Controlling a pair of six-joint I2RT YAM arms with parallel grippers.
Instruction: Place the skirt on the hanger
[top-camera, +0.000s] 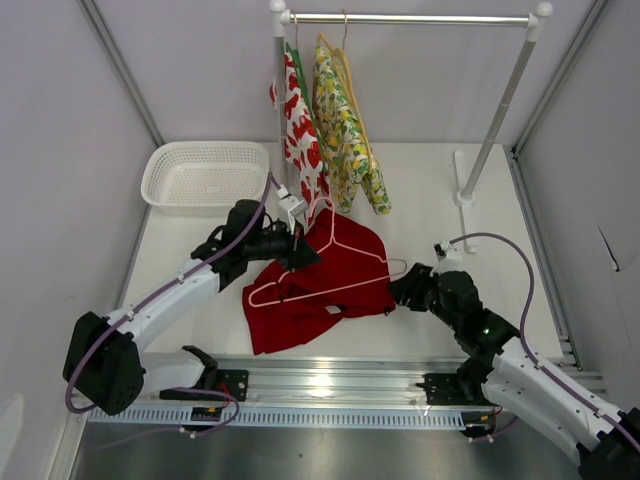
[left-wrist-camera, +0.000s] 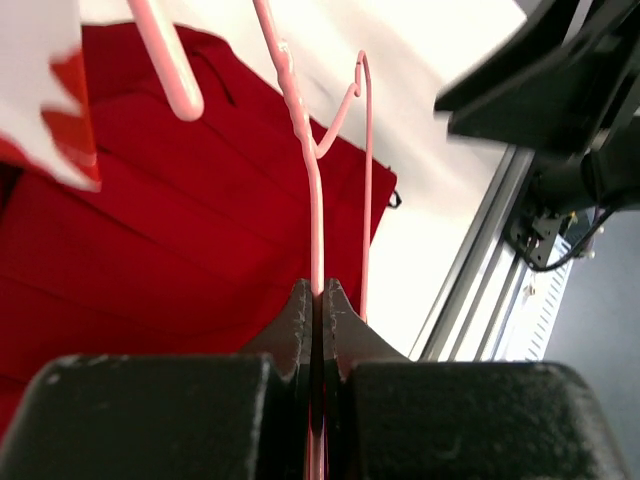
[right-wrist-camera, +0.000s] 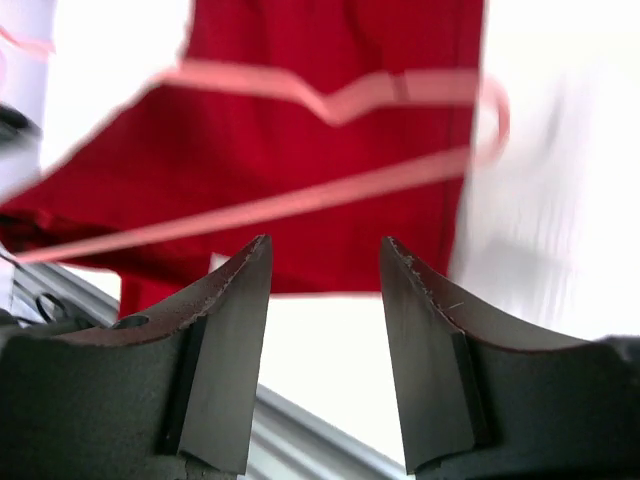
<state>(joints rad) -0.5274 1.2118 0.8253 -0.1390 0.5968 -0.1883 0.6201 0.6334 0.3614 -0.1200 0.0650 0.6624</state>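
The red skirt (top-camera: 320, 280) lies spread on the white table, also in the left wrist view (left-wrist-camera: 150, 230) and the right wrist view (right-wrist-camera: 330, 130). The pink hanger (top-camera: 330, 288) is held just over it, hook toward the back. My left gripper (top-camera: 300, 250) is shut on the hanger wire (left-wrist-camera: 315, 230) near the hook end. My right gripper (top-camera: 398, 290) is open and empty at the skirt's right edge, beside the hanger's right corner (right-wrist-camera: 490, 120); its jaws stand apart over the skirt's edge.
A white basket (top-camera: 205, 175) sits at the back left. A clothes rail (top-camera: 410, 18) at the back carries a fruit-print garment (top-camera: 300, 130) and a yellow-green garment (top-camera: 345, 140). A metal rail (top-camera: 330, 375) runs along the near edge.
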